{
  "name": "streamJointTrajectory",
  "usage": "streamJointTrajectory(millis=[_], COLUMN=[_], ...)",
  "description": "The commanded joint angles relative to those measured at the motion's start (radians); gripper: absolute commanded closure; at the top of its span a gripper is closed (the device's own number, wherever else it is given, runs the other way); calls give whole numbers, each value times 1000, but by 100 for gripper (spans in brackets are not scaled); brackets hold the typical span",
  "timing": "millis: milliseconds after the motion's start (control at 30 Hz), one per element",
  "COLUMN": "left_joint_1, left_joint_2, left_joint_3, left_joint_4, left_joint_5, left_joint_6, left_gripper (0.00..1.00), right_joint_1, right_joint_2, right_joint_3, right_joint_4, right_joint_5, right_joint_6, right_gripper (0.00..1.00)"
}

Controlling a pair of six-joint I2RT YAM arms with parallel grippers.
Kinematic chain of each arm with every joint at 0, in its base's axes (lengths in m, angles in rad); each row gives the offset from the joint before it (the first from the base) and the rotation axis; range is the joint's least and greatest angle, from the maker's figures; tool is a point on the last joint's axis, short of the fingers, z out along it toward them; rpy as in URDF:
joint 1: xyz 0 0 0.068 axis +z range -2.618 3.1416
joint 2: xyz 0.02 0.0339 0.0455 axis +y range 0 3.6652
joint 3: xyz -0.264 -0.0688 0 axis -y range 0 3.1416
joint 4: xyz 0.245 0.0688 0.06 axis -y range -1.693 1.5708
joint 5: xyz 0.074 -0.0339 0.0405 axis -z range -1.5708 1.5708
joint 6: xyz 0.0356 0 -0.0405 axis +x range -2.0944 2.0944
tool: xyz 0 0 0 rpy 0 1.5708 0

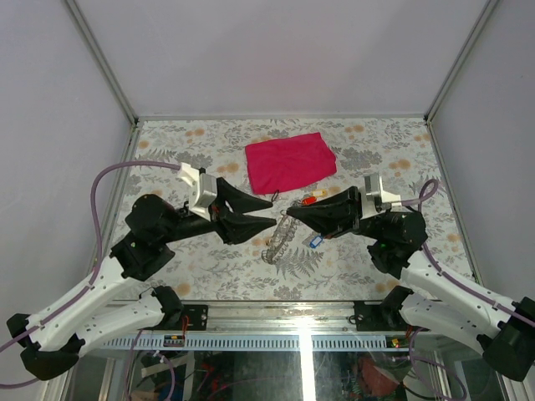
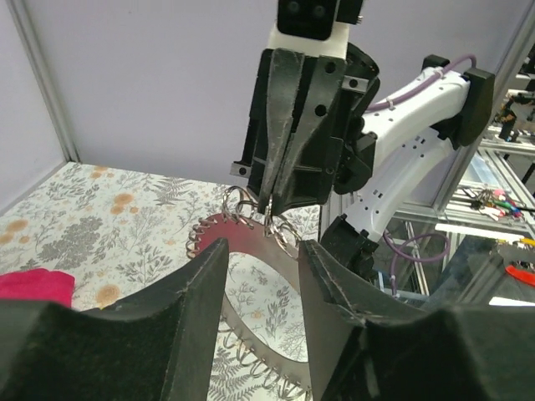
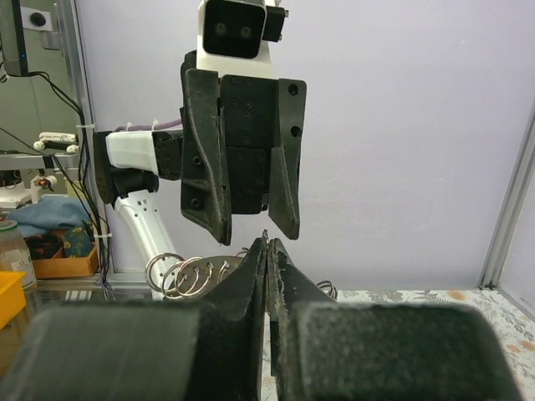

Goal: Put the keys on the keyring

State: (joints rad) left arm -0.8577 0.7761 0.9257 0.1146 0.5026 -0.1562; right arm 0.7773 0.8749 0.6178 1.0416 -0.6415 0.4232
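Observation:
The keyring [image 1: 277,241] is a large flat silver ring edged with several small split rings, held up on edge at mid-table. My right gripper [image 1: 291,210] is shut on its top rim; the thin metal edge shows pinched between the tips of the gripper [image 3: 267,242], with small rings [image 3: 177,276] hanging to the left. My left gripper [image 1: 272,211] faces it tip to tip. Its jaws [image 2: 263,247] stand open just short of the keyring's band [image 2: 244,237], not visibly touching it. Three small key-like items lie on the table, one orange-red [image 1: 311,199], one yellow and one blue [image 1: 316,242].
A pink cloth [image 1: 289,161] lies flat behind the grippers at the table's far middle. The floral tabletop [image 1: 201,267] is bounded by grey walls left, right and behind. Purple cables [image 1: 104,180] loop off both arms.

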Motion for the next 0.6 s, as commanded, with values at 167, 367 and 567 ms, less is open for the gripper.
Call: streamJointTrajectory(millis=[167, 367, 567], left_joint_1=[-7, -7, -6], left_joint_2=[26, 31, 51], left_joint_3=[54, 59, 68], left_joint_4=[64, 90, 99], left_joint_5=[74, 67, 94], left_joint_6=[70, 58, 43], left_gripper=[72, 75, 79], right_joint_1=[3, 2, 3], right_joint_2=[16, 11, 9], right_joint_3=[45, 47, 48], right_joint_4=[149, 139, 131], right_joint_5=[-35, -57, -64], right_joint_6=[22, 21, 20], right_gripper=[100, 100, 100])
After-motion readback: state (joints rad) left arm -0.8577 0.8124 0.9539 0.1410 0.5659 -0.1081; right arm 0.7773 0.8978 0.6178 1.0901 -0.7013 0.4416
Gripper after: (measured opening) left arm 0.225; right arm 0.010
